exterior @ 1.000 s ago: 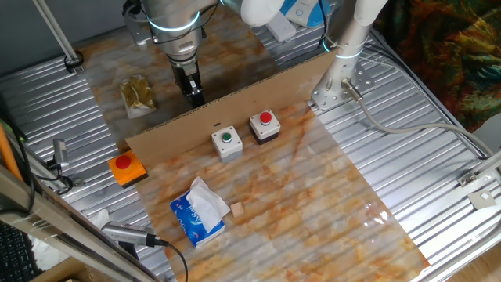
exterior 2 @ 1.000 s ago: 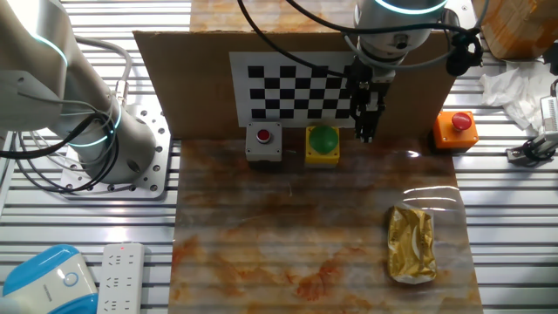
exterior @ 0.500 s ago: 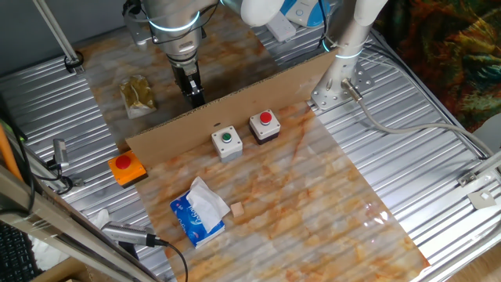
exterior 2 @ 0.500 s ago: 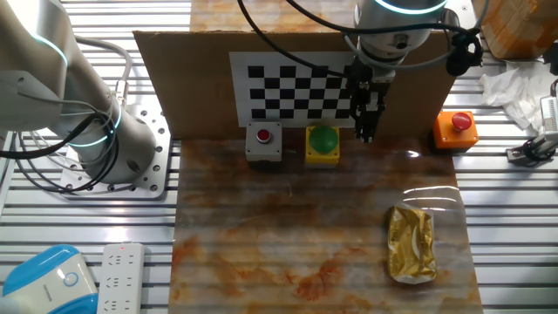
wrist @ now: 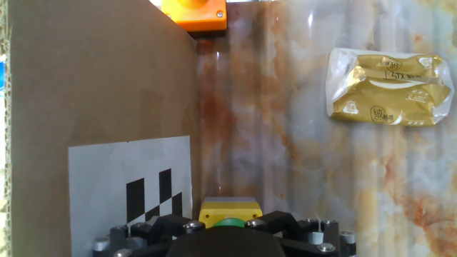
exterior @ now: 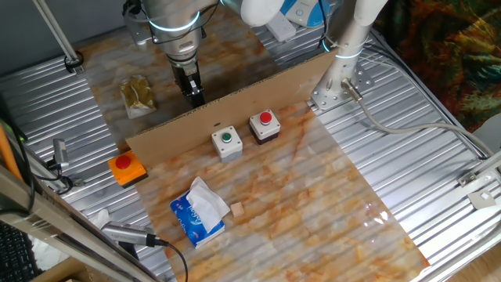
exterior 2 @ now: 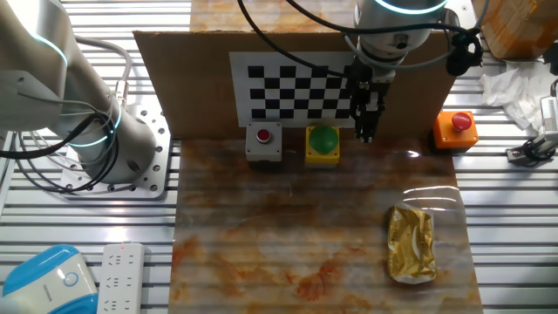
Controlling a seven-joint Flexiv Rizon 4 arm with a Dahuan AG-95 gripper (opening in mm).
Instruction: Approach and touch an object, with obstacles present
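Closest to my tool: gripper hangs tip-down just beside the yellow box w/ green button, on its right as the other fixed view shows it. Fingers look pinched narrow, nothing between them. The hand view shows only the gripper body along the bottom edge, no tips. The yellow box peeks out right above that body, so I'm nearly over it but offset.

Progress, my read: approach mostly done, touch not done. Tips look apart from the button, and I can't tell their height above the table. If the green button is the target, what's left is a short sideways shift and a press down. Which object is meant isn't certain from here.

Next out: grey box w/ red button, just beside the yellow one.

Right behind both stands the obstacle, the cardboard wall. It's plain brown, long, low, upright, way longer than the button boxes, w/ a checkerboard sheet stuck on my side. It runs across the marble-look mat, close behind the gripper, so little room to swing back.

Orange button box sits off the wall's end; gold packet lies well apart on the mat.

Far side of the wall, per one fixed view: white box w/ green button, white box with a dark base w/ red button, then a tissue pack further off.
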